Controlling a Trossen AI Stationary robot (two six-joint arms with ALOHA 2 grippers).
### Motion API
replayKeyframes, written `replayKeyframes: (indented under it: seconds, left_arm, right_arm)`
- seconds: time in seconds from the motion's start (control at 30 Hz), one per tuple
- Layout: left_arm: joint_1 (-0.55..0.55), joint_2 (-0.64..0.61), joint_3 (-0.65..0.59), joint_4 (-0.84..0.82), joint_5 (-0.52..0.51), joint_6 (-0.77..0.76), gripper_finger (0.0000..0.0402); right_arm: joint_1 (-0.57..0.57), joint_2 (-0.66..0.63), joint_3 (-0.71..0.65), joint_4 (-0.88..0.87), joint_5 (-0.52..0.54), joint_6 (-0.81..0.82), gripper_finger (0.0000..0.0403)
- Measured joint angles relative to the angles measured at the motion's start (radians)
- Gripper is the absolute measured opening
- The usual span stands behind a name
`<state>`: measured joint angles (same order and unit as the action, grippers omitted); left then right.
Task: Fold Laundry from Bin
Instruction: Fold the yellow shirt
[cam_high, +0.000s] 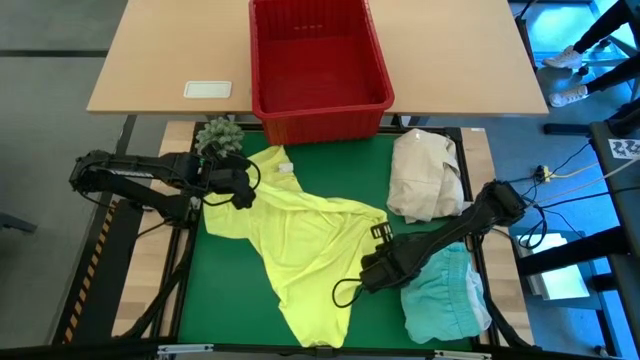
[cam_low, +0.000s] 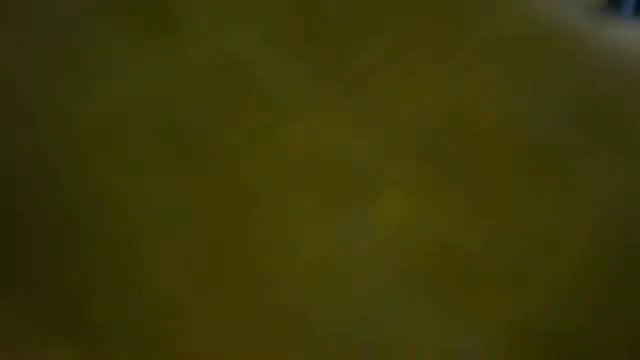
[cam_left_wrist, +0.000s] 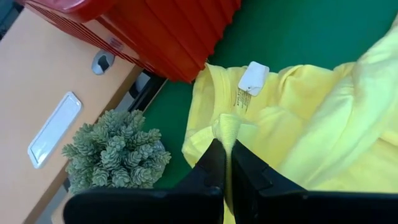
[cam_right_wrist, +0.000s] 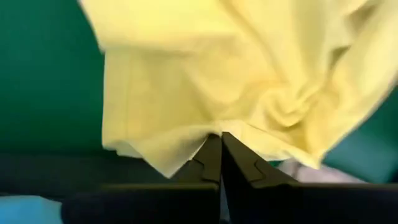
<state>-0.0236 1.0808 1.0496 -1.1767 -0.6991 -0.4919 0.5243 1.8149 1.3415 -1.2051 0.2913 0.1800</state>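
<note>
While the red bin (cam_high: 318, 62) sits emptied at the far edge, we see the yellow shirt (cam_high: 300, 240) crumpled mid-mat, unfolded. Left gripper (cam_left_wrist: 226, 148) is clamped on its collar, right gripper (cam_right_wrist: 221, 138) pinches its hem; the turquoise garment (cam_high: 445, 295) lies near right, so most folding remains.

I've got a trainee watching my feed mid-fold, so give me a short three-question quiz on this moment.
1. True or false: both grippers are shut on the yellow shirt.
2. Which lies nearest the right gripper? A) the turquoise garment B) the red bin C) the spiky plant ball
3. In a word, what does the red bin appear to hold?

Key: 1 true: the left gripper pinches near the collar, the right pinches an edge. 2 A. 3 nothing.
</note>
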Motion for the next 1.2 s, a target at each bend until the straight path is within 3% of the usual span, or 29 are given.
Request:
replayKeyframes:
  seconds: [0.2, 0.43, 0.6, 0.93, 1.2]
  left_arm:
    - [-0.002, -0.007, 0.032, -0.058, 0.019, 0.001, 0.0]
    - [-0.04, -0.017, 0.196, -0.216, -0.008, -0.044, 0.0]
    - [-0.075, -0.017, 0.313, -0.378, -0.002, -0.12, 0.0]
    - [-0.09, -0.026, 0.371, -0.394, 0.234, -0.145, 0.0]
    - [-0.09, -0.012, 0.3, -0.393, 0.317, -0.181, 0.0]
  right_arm:
    - [0.009, 0.0, 0.127, -0.062, 0.087, -0.004, 0.0001]
    - [0.035, 0.0, 0.273, -0.078, 0.201, -0.034, 0.0001]
    - [0.039, -0.002, 0.354, 0.012, 0.24, -0.115, 0.0]
    - [0.039, -0.002, 0.39, 0.305, 0.149, -0.291, 0.0]
    - [0.039, 0.012, 0.39, 0.458, 0.023, -0.346, 0.0]
